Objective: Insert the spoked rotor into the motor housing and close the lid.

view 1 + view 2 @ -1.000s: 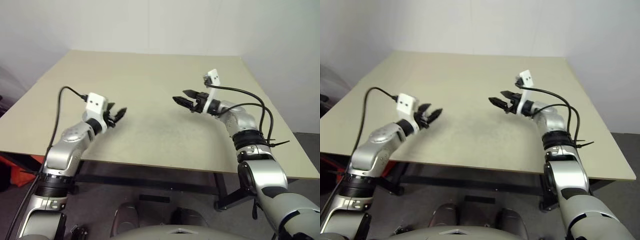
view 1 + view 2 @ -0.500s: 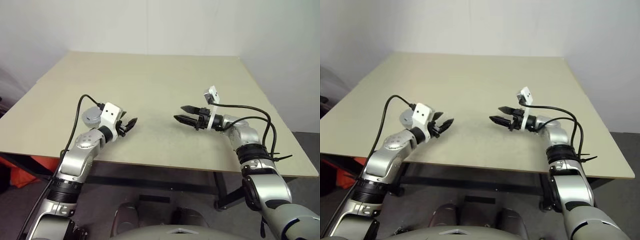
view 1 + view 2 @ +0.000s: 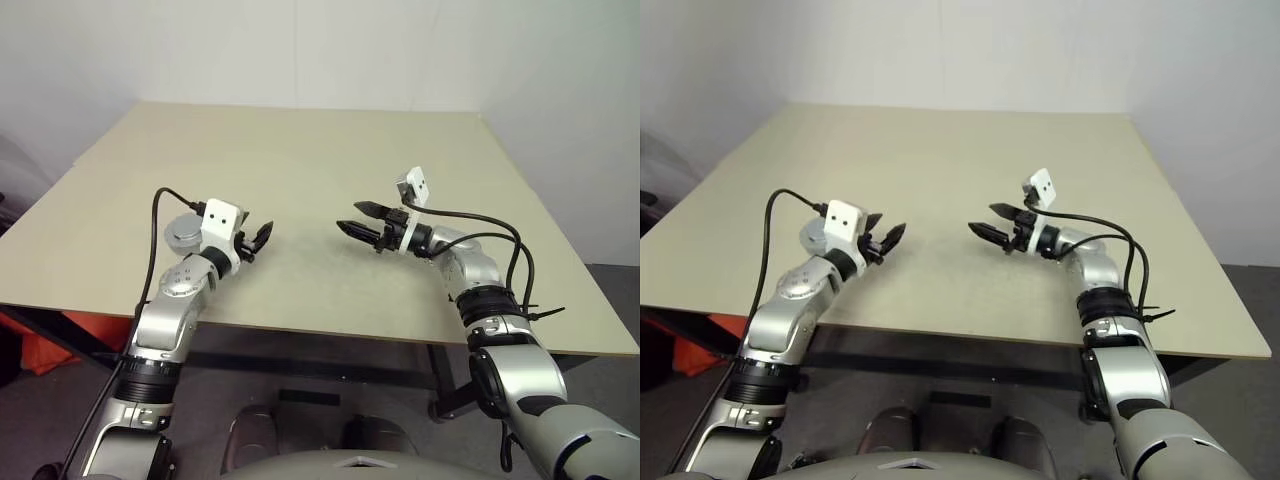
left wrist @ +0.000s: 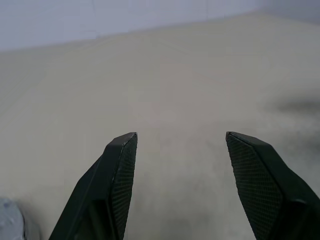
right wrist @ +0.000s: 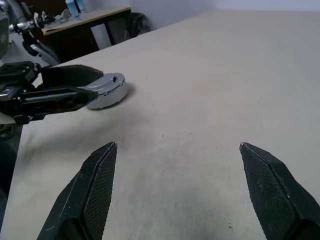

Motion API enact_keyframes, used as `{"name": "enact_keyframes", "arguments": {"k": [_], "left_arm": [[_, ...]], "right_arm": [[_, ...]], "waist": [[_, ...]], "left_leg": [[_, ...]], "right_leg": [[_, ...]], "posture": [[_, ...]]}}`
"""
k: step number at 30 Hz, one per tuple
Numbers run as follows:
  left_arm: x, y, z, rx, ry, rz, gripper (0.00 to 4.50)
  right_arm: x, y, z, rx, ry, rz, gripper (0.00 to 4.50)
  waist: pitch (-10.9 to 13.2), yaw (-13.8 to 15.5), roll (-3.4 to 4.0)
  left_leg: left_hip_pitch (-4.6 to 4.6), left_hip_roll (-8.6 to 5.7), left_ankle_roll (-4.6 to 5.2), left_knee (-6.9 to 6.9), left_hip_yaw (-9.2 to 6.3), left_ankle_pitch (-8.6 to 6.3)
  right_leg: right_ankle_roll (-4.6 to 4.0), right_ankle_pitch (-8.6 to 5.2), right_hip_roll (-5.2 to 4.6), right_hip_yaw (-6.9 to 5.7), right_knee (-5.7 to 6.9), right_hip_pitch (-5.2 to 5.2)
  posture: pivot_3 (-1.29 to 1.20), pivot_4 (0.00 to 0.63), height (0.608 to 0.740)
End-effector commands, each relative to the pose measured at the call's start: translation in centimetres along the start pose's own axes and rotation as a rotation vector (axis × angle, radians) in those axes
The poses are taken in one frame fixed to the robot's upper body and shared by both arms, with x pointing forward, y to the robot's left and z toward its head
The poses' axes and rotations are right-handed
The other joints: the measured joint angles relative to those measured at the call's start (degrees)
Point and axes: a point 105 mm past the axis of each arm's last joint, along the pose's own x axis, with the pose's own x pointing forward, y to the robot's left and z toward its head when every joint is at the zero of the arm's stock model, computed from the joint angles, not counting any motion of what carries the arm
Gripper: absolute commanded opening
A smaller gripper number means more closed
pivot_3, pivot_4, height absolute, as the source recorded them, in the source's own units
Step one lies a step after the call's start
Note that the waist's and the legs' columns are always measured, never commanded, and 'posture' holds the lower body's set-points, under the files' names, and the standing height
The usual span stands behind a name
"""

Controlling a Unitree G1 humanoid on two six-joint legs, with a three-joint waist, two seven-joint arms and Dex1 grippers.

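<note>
**Both claws open and empty over the table; one grey round part lies by the left arm**

A wide beige table takes up most of the scene, with a pale wall behind its far edge. Its top is bare across the middle and far half.

The left arm reaches in from the near left corner, a black cable looping up to the white camera block on its wrist. The right arm comes in from the near right side, bent so that its forearm runs toward the middle of the table, with black cables arching over it.

The left gripper hangs just above the tabletop near the front edge. Its two black fingers stand clearly apart with only table between them, and hold nothing. The right gripper points toward the left one, the two well apart across a bare stretch of table. Its fingers are spread wide and also hold nothing.

A round grey metal piece lies flat on the table just beside the left wrist, on its outer side, partly hidden by the camera block. In the right wrist view it shows as a low silver-grey disc behind the left gripper. Whether it is the housing, the lid or the rotor, I cannot tell.
</note>
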Motion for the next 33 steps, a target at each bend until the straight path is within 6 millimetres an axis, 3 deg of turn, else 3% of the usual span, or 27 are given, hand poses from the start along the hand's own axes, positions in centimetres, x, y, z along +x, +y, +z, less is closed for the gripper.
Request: {"name": "enact_keyframes", "arguments": {"k": [1,7,18,20,24,28,30,33], "left_arm": [[0.2,0.8,1.5,0.062,-0.069,0.035,3.02],[0.8,1.1,0.8,0.075,-0.042,0.05,3.02],[1.0,1.5,1.0,0.161,-0.059,0.079,3.02],[1.0,1.5,0.9,0.145,-0.06,0.08,3.02],[1.1,1.2,1.2,-0.028,-0.078,0.062,3.02],[1.0,0.1,3.0,-0.458,-0.16,-0.065,3.02],[0.5,-0.2,3.8,-0.55,-0.188,-0.119,3.02],[0.0,-0.5,3.1,-0.576,-0.146,-0.139,3.02]], "right_arm": [[0.5,-0.3,2.1,-0.086,-0.058,-0.026,4.41],[0.9,-2.3,3.7,-0.208,-0.086,-0.187,4.41],[1.3,-1.3,4.3,-0.294,-0.121,-0.142,4.41],[1.4,-1.5,4.6,-0.214,-0.15,-0.151,4.41],[1.2,-2.5,5.5,0.031,-0.239,-0.192,4.41],[1.3,-2.5,4.0,-0.204,-0.103,-0.215,4.41],[1.3,-2.3,3.5,-0.297,-0.065,-0.211,4.41],[0.9,-2.5,2.6,-0.387,-0.004,-0.21,4.41]], "waist": [[0.0,0.0,0.0],[0.0,-0.02,0.0],[0.0,-0.04,0.0],[0.0,-0.05,0.0],[0.0,-0.04,0.01],[0.0,0.09,0.01],[0.0,0.06,0.0],[0.0,-0.04,0.01]], "left_leg": [[-0.01,0.0,0.01,0.0,0.0,0.0],[-0.02,-0.01,-0.01,0.0,0.01,0.01],[-0.21,-0.01,0.1,0.0,0.0,-0.05],[-0.21,-0.01,0.1,0.0,0.0,-0.05],[-0.19,-0.01,0.1,0.0,0.01,-0.04],[-0.21,-0.01,0.09,0.01,0.03,-0.03],[-0.24,-0.01,0.07,0.01,0.05,-0.02],[-0.32,-0.01,0.09,0.01,0.06,-0.03]], "right_leg": [[0.0,0.0,0.0,0.0,0.0,-0.01],[0.0,0.0,-0.01,0.0,0.02,-0.05],[-0.03,0.02,-0.02,0.0,0.01,-0.2],[-0.03,0.02,-0.01,0.0,0.01,-0.2],[-0.04,0.02,-0.02,0.0,0.02,-0.19],[-0.07,0.04,-0.03,0.0,0.03,-0.2],[-0.08,0.04,-0.02,0.0,0.03,-0.25],[-0.09,0.03,-0.02,0.0,0.03,-0.29]], "posture": [[0.0,0.0,0.74],[0.0,0.0,0.74],[0.0,0.0,0.74],[0.0,0.0,0.74],[0.0,0.0,0.74],[0.0,0.0,0.74],[0.0,0.0,0.74],[0.0,0.0,0.74]]}}
